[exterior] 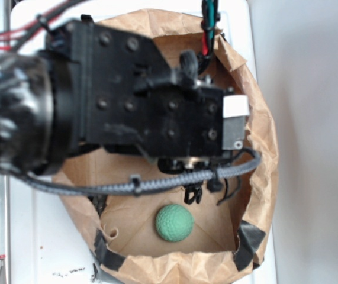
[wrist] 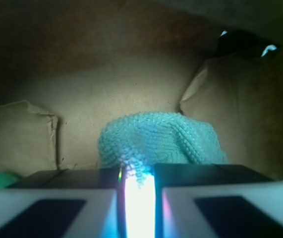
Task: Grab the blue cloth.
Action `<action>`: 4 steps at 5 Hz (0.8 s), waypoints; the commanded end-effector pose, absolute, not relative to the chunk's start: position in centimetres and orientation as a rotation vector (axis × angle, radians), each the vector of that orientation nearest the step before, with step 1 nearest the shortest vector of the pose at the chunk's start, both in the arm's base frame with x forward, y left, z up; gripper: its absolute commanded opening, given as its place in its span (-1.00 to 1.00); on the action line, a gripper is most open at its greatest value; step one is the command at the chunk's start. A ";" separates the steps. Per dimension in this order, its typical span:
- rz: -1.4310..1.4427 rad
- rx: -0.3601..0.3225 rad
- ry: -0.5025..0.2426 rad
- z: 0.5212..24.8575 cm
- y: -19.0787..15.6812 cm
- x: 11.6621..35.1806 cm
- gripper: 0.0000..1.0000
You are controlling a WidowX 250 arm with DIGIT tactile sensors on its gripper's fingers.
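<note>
the arm (exterior: 97,94) reaches in from nine o'clock and hangs over a brown paper bag (exterior: 263,148) whose rolled rim rings the exterior view. its black body hides most of the bag's floor. a green ball (exterior: 173,223) lies on the bag floor at six o'clock, apart from the arm, and a braided cable (exterior: 157,183) loops across just above it.

in the wrist view the gripper (wrist: 139,198) sits at six o'clock, its two pale fingers (wrist: 52,203) drawn nearly together with only a narrow bright slit between them. the blue cloth (wrist: 163,139) bulges up just beyond the fingertips, toward twelve o'clock, and a fold of it is pinched in that slit. so the jaws are clamped on the cloth. the ball shows as a green edge at eight o'clock in the wrist view, well apart from the cloth. the cloth is hidden under the arm in the exterior view.
</note>
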State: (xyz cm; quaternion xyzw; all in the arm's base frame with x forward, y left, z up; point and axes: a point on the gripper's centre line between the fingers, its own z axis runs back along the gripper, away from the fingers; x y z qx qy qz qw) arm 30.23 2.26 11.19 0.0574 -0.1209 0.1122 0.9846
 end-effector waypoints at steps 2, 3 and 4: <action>0.179 0.078 -0.266 17.4 2.4 30.0 -1.00; 0.174 0.061 -0.265 18.0 2.3 30.1 -1.00; 0.170 0.066 -0.300 17.8 2.2 29.7 -1.00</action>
